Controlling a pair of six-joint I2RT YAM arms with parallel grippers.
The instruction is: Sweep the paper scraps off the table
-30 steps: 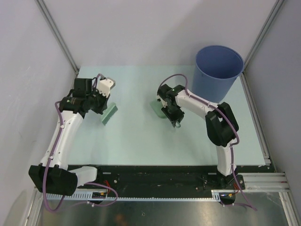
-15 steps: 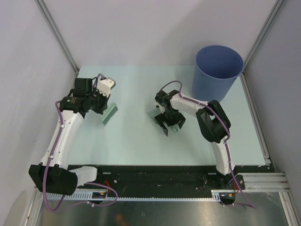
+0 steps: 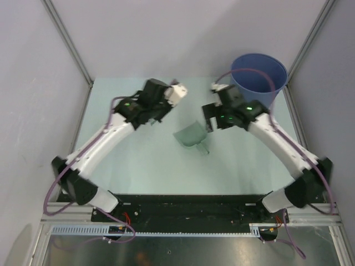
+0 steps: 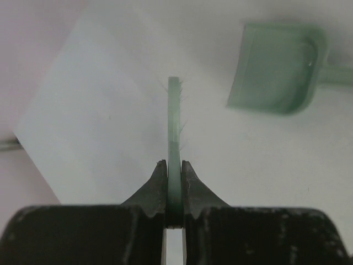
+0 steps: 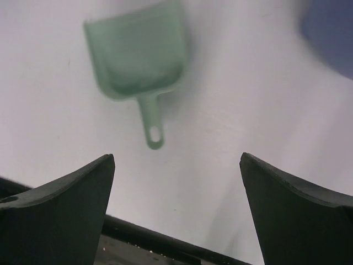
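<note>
Pale green plastic dustpan [image 3: 191, 136] lies on mint counter [image 3: 138, 160]; left hand [image 4: 174, 165] pinches flat green brush [image 4: 174, 110], right hand [image 5: 176, 160] wide

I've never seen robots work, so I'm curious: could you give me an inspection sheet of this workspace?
Surface: pale green table, flat, no spills seen.
Job's things: paper scraps, nothing seen.
Clutter: dustpan lying loose mid-table; blue bin at the far right corner.
Grippers: left gripper shut on a thin green brush; right gripper open, holding nothing, near the dustpan.
Cables: purple cables run along both arms.
Surroundings: grey walls with metal posts.
</note>
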